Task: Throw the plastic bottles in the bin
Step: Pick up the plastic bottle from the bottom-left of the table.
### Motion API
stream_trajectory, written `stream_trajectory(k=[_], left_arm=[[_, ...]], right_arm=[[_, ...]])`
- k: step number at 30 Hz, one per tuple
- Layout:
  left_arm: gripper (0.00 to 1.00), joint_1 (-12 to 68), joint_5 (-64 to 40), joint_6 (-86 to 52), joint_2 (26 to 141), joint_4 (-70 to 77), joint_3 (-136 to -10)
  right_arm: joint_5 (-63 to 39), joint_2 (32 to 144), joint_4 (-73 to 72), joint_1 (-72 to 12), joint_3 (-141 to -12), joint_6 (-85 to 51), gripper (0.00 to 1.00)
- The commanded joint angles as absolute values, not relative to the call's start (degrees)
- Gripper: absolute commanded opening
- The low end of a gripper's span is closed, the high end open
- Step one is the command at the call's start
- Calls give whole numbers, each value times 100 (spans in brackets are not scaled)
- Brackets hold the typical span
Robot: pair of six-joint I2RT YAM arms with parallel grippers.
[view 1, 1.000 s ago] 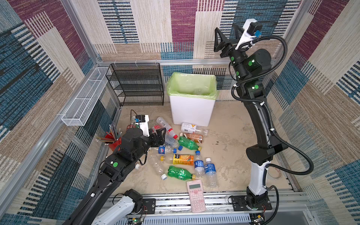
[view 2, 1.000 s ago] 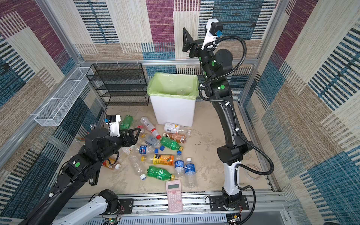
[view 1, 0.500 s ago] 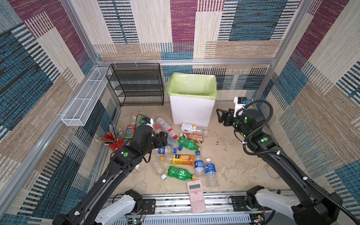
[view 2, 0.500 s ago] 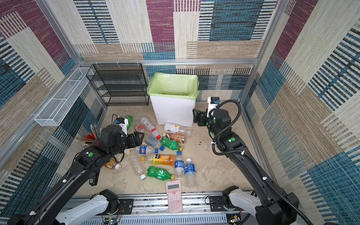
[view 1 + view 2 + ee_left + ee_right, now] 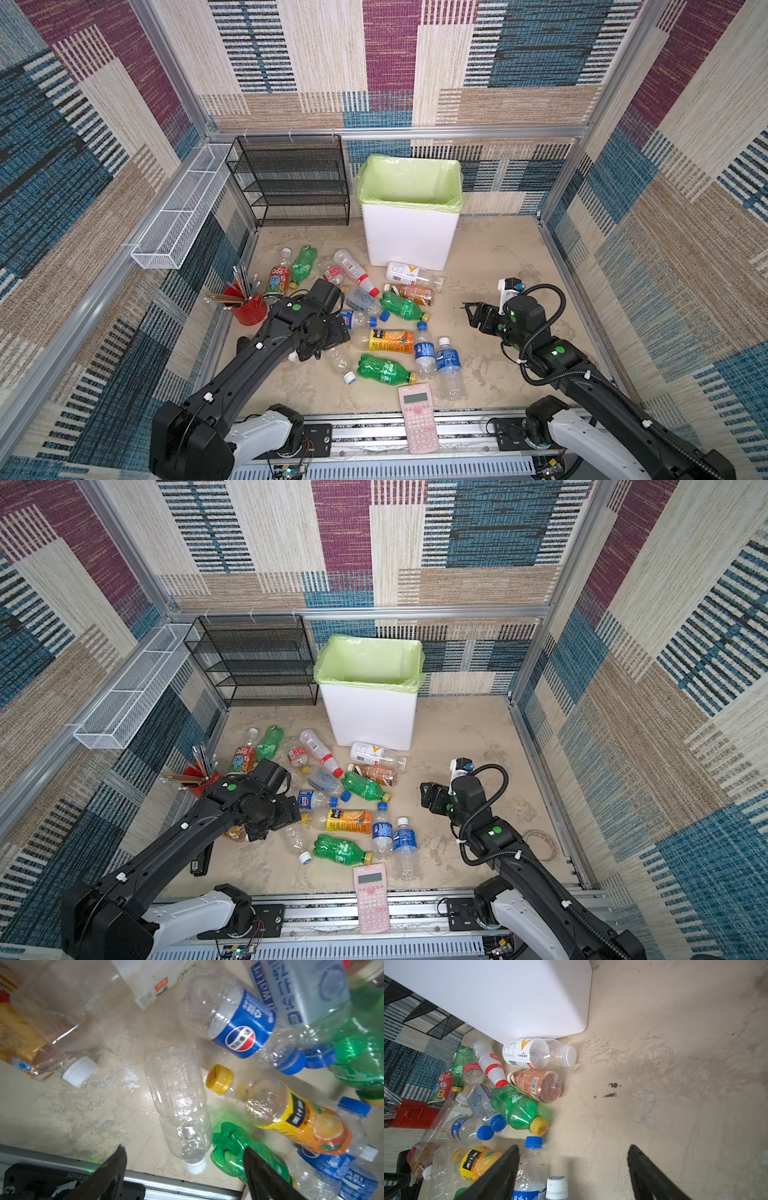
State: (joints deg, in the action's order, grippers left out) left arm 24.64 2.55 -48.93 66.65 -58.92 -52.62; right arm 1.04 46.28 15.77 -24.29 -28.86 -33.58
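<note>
Several plastic bottles lie scattered on the floor in front of the white bin (image 5: 409, 241) with its green liner. My left gripper (image 5: 185, 1151) points down, open, over a clear white-capped bottle (image 5: 178, 1105) that lies between its fingers, apart from both. A green bottle (image 5: 230, 1147) lies by one finger. In a top view the wrist hides those fingers above the clear bottle (image 5: 338, 361). My right gripper (image 5: 471, 311) hangs low to the right of the pile, open and empty (image 5: 573, 1147). A blue-capped water bottle (image 5: 532, 1159) lies just inside one finger.
A red pencil cup (image 5: 249, 309) stands left of the pile, a pink calculator (image 5: 419, 415) at the front edge. A black mesh rack (image 5: 291, 183) and white wire basket (image 5: 183, 212) stand at the back left. A tape roll (image 5: 540, 845) lies at the right wall.
My right arm has come down from high beside the bin to low over the floor right of the bottles. My left gripper has moved forward over the clear bottle and now points down.
</note>
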Motion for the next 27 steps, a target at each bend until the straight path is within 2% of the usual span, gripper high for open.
stream_trajectory(k=[1, 10, 17, 23, 27], left_arm=[[90, 2317, -8, -5361, 6699, -5616, -4937], [87, 2111, -432, -5729, 7154, -4226, -4291], [79, 1917, -581, -5705, 7394, -3941, -3964], [67, 1720, -611, -5499, 7341, -3982, -3836], [53, 1696, -659, -5190, 7092, -4289, -4076]], right_arm=[[-56, 4690, 1321, -2428, -2881, -3415, 82], [-218, 4886, 1309, -2430, -3032, -3205, 83], [-149, 4870, 1356, -2426, -3061, -3164, 82], [-89, 4860, 1309, -2426, -3039, -3227, 82], [-40, 4911, 1284, -2426, -3111, -3220, 81]])
